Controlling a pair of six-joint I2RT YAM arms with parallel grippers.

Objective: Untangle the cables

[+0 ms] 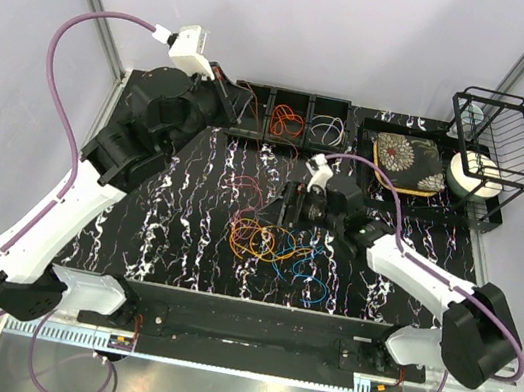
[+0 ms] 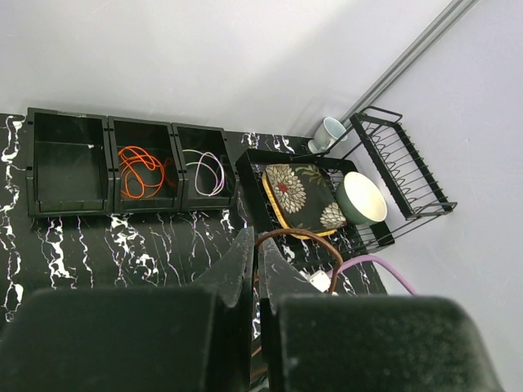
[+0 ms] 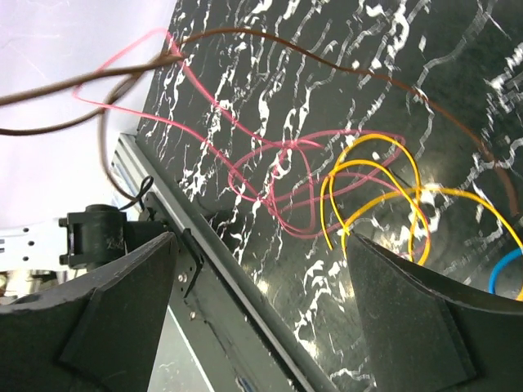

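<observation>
Your right fingers (image 3: 409,310) are released, spread wide over the tangled cables (image 1: 269,241) on the surface (image 1: 189,209), while your left fingers (image 2: 243,263) are clenched together on a brown cable.

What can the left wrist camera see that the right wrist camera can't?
Only the left wrist view: three black bins, an orange cable in the middle one, a green bowl, and the left pincer shut on a brown cable. Only the right wrist view: a pink cable and yellow cables beyond the open right pincer. Both: the black marbled table and probably that brown cable.
</observation>
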